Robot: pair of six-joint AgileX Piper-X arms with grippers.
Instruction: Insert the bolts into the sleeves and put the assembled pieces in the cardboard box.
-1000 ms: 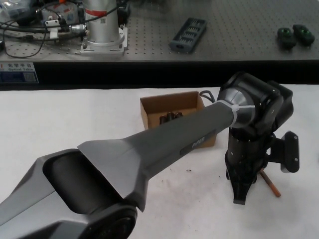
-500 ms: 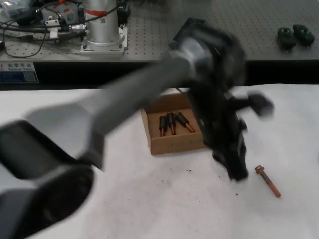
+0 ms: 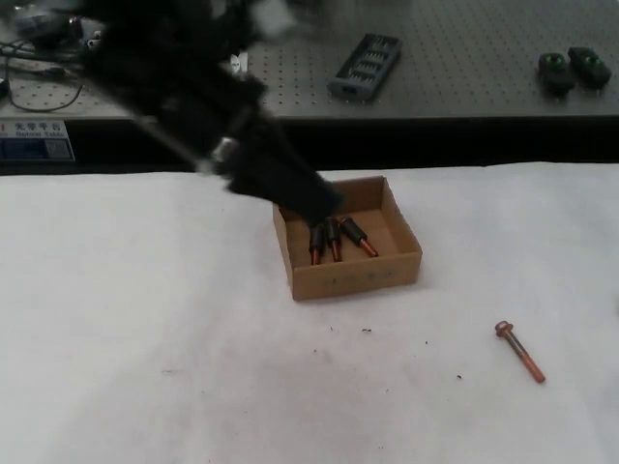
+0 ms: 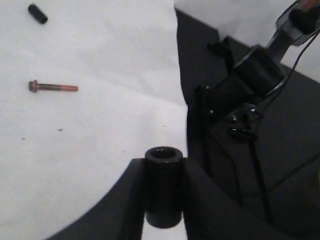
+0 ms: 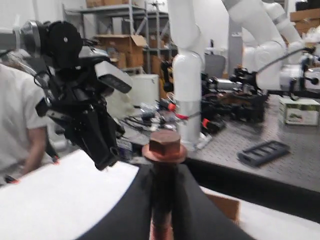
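My left gripper [image 4: 163, 172] is shut on an upright black sleeve [image 4: 163, 200], high above the white cloth. My right gripper [image 5: 164, 192] is shut on a copper bolt [image 5: 164, 149], head up. Farther off in the right wrist view the other arm's gripper [image 5: 95, 135] hangs raised. A blurred arm [image 3: 242, 145] crosses the back left of the high view, its tip near the cardboard box [image 3: 353, 275]. Three assembled pieces [image 3: 334, 237] lie in the box. One loose bolt [image 3: 519, 352] [image 4: 52, 87] lies on the cloth at the front right, and a loose sleeve [image 4: 37, 13] lies beyond it.
The cloth [image 3: 145, 338] ends at a dark bench [image 3: 464, 58] behind, which carries a metal post [image 3: 198, 58], a black rack [image 3: 365, 66] and cables [image 4: 240, 115]. A person in a white shirt [image 5: 17, 120] stands at the right wrist view's edge.
The arm over the front right of the cloth has swung up and away to the back left, uncovering the loose bolt and the box.
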